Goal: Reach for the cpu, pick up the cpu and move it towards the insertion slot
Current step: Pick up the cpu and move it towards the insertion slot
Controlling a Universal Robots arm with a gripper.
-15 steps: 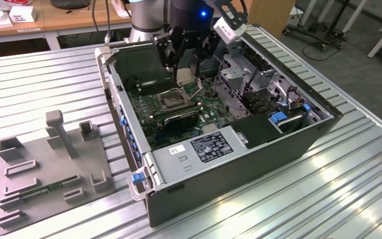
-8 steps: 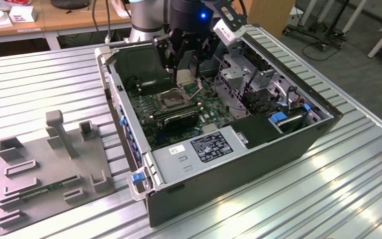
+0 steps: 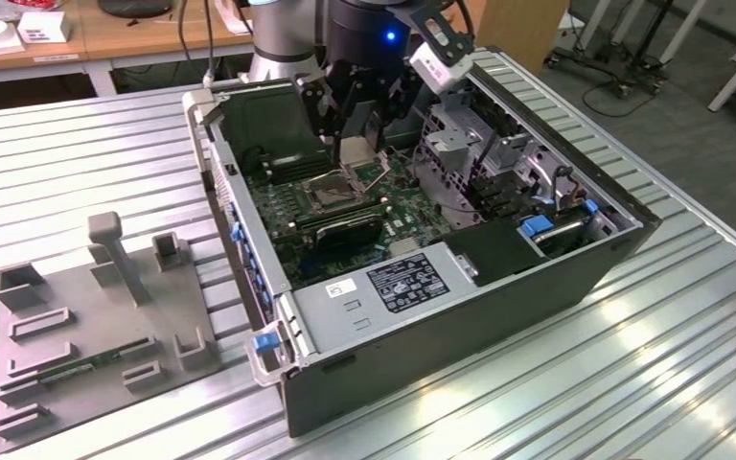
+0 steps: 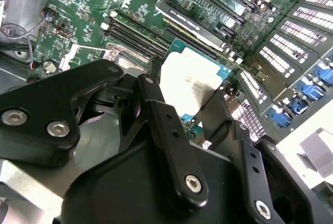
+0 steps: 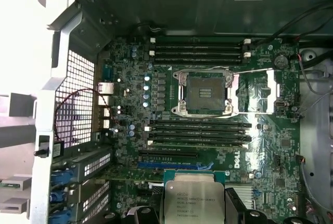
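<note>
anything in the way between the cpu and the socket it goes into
Nothing visible. The pincer holds the cpu above the motherboard, and the insertion slot lies open with its dark centre bare. In the first wrist view memory and expansion slots lie between them, down on the board.

I'm working in what looks like a robotics lab or electronics workshop. Directly under my pincer (image 3: pixel 353 134) sits an opened computer case (image 3: pixel 471 316) with its green motherboard (image 5: pixel 208 109) bare. It rests on a ribbed metal workbench (image 3: pixel 675 364). Well off to the pincer's side lies a grey plastic fixture (image 3: pixel 87 326). Beyond the arm stand wooden desks (image 3: pixel 126 34) with cables, and wheeled equipment stands (image 3: pixel 624 57) on a grey floor.
</note>
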